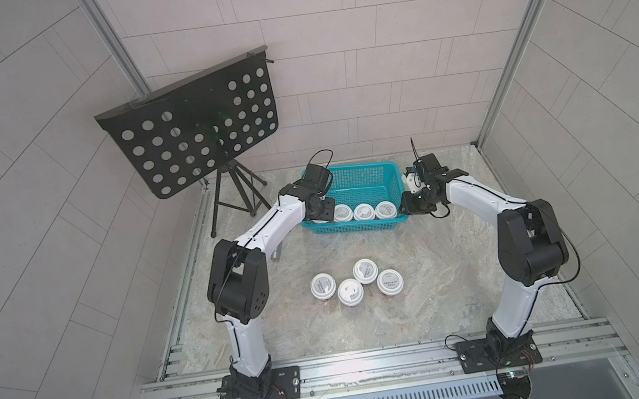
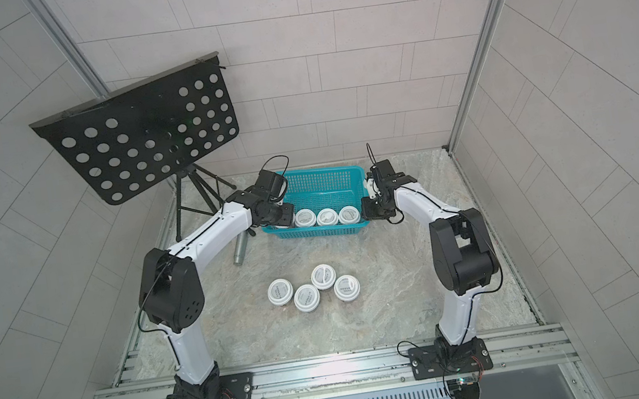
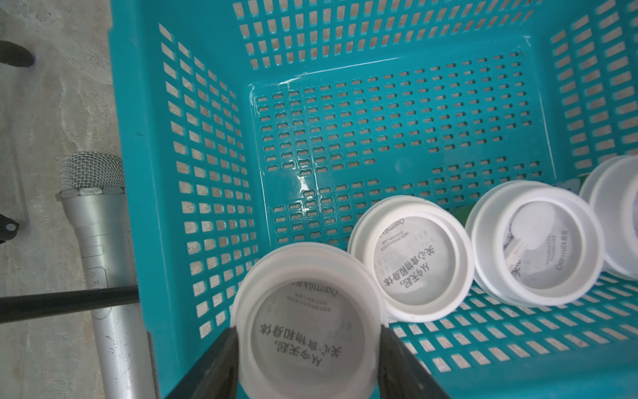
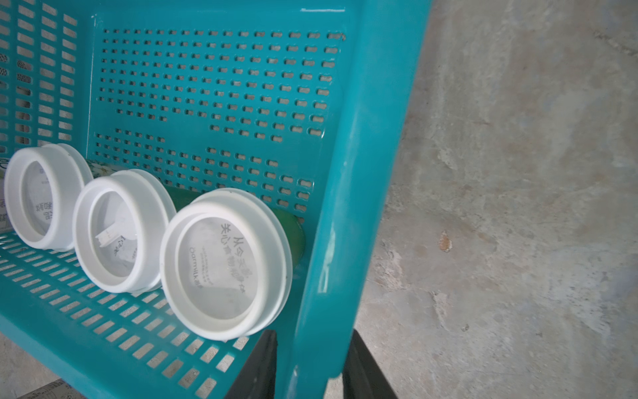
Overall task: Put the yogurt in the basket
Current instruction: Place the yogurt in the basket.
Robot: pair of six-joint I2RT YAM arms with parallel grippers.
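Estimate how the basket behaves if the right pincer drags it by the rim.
Probably light and flexible: the basket is thin lattice plastic. It would likely slide rather than tip on the smooth table, but cups lined along its near wall weigh one side. Gripped at one wall by the right pincer, it may swivel.

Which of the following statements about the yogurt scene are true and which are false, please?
1. Four yogurt cups stand on the table, outside the basket. True.
2. The left tool is empty. False: it is shut on a yogurt cup within the basket.
3. The right tool clamps the basket's wall. True.
4. The microphone lies inside the basket. False: it lies on the table beside it.
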